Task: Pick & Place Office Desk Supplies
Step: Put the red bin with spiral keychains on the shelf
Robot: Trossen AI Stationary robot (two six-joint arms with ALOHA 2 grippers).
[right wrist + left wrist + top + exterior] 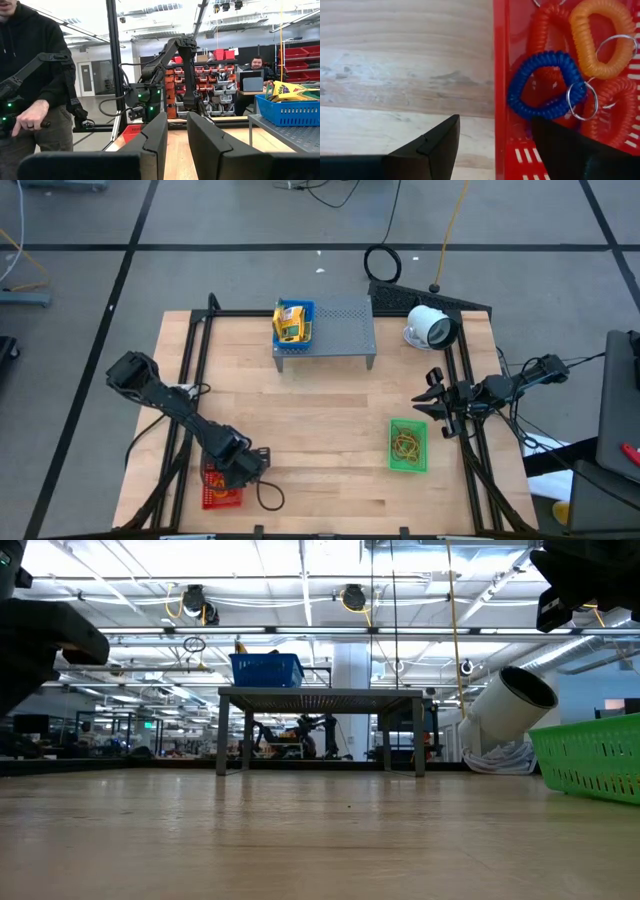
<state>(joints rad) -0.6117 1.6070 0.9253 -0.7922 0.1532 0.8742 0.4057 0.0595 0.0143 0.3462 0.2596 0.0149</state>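
Straddling the red basket (501, 75) wall at the surface's (320, 440) near-left corner, the left end effector (492, 145) is standing spread, pinching nothing. The right end effector (176, 145), barely parted, is hovering empty near the green basket.

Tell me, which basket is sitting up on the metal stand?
The blue basket, holding yellow crayon packs. The red basket and green basket sit on the table.

The stand (335, 328) sits at the table's (320, 420) back; one basket (293, 323) on its left end, another basket (407, 446) front-right, a third (220, 488) front-left.
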